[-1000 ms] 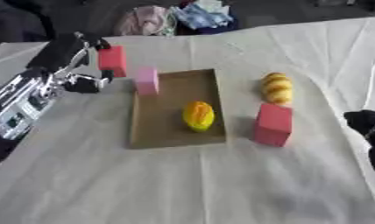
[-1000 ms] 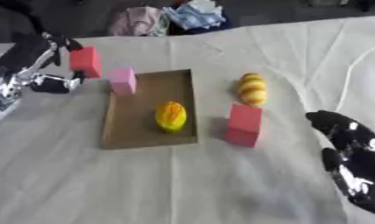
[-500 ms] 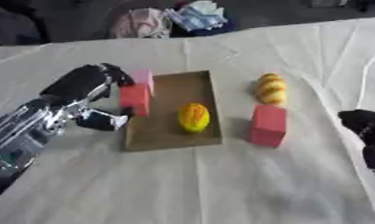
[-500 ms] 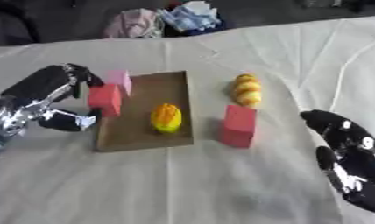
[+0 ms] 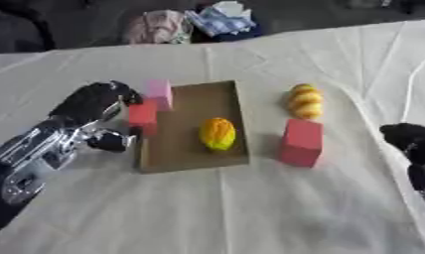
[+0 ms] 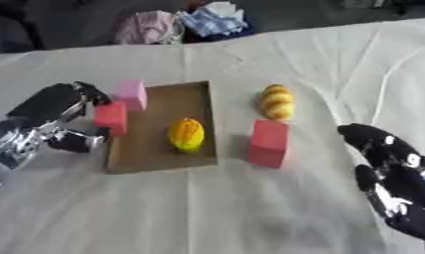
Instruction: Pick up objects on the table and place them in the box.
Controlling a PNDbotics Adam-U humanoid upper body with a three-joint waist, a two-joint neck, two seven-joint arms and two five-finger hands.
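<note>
A flat brown box (image 5: pixel 194 149) lies mid-table with a yellow-orange fruit (image 5: pixel 217 133) in it. My left hand (image 5: pixel 93 106) is at the box's left edge, fingers and thumb pinching a red block (image 5: pixel 142 116) held over that edge. A pink block (image 5: pixel 159 93) stands just behind it, at the box's far left corner. To the right of the box stand a larger red block (image 5: pixel 301 143) and a bumpy yellow-brown pastry (image 5: pixel 305 99). My right hand (image 6: pixel 391 168) rests open at the lower right, apart from everything.
A white wrinkled cloth (image 5: pixel 250 208) covers the table. Bundled cloths, pink (image 5: pixel 155 27) and blue-white (image 5: pixel 223 17), lie at the far edge.
My left hand has carried the red block from the far left of the table rightward to the box's left edge. The right hand has hardly moved.
</note>
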